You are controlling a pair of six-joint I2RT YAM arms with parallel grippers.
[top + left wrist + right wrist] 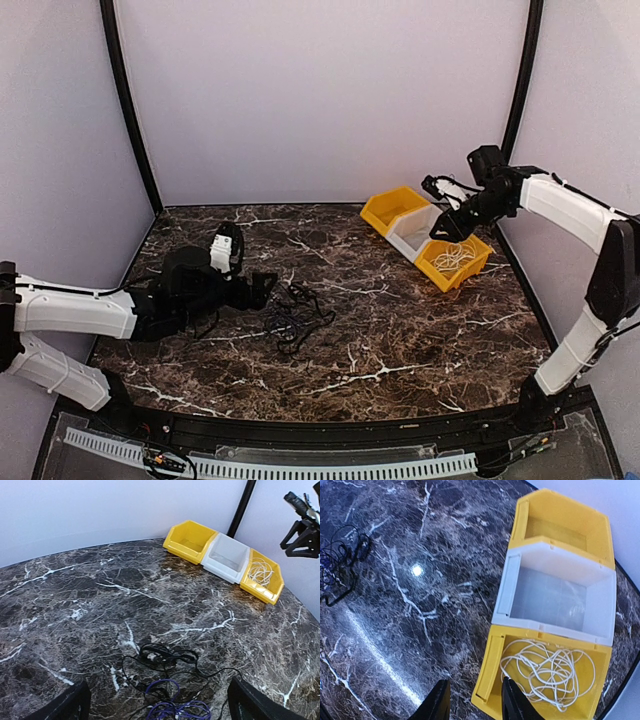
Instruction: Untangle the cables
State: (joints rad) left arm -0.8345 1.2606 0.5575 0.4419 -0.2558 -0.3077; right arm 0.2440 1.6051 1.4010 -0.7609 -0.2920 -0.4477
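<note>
Black and purple cables (pixel 297 316) lie tangled in a loose clump at the table's middle left. In the left wrist view the black loops (pixel 165 656) and purple loops (pixel 176 707) spread just ahead of my left gripper (pixel 157 707), which stands wide open and raised with nothing between its fingers (pixel 67 707). A white cable (pixel 547 671) lies coiled inside the near yellow bin (pixel 492 672). My right gripper (pixel 472 702) hovers open above that bin's corner, holding nothing. From above, the left gripper (pixel 268 288) sits just left of the clump and the right gripper (pixel 445 232) over the white cable (pixel 455 258).
Three bins stand in a row at the back right: a yellow bin (pixel 385 212), a white bin (pixel 408 240) and the near yellow bin (pixel 445 280). White walls and black corner posts (pixel 130 110) enclose the marble table (pixel 400 330).
</note>
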